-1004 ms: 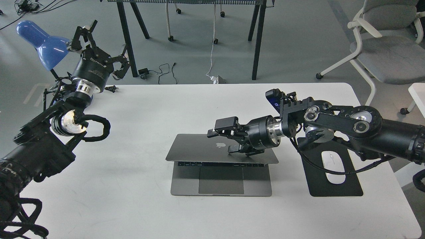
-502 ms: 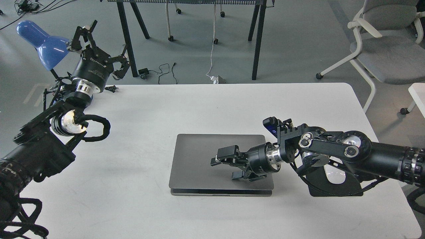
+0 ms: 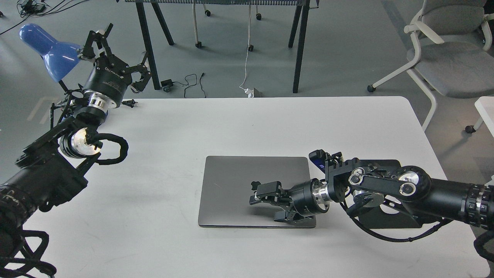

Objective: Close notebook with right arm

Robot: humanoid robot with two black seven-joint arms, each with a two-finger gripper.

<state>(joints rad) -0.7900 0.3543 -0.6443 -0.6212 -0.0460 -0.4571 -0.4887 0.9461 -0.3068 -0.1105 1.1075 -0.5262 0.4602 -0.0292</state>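
Observation:
The notebook (image 3: 231, 185) lies shut and flat on the white table, its grey lid facing up. My right arm comes in from the right, and my right gripper (image 3: 266, 202) rests low on the lid's front right part with its fingers spread, holding nothing. My left gripper (image 3: 115, 54) is raised at the far left next to the blue lamp, fingers spread and empty, far from the notebook.
A black mouse pad (image 3: 397, 222) lies right of the notebook, mostly hidden under my right arm. A blue lamp (image 3: 46, 48) stands at the table's far left corner. The white table (image 3: 247, 127) ends near a grey chair (image 3: 444, 50) at the back right.
The lid went from half open to fully down. My right gripper moved down and toward the front edge, pressing the lid flat. The left arm has not moved.

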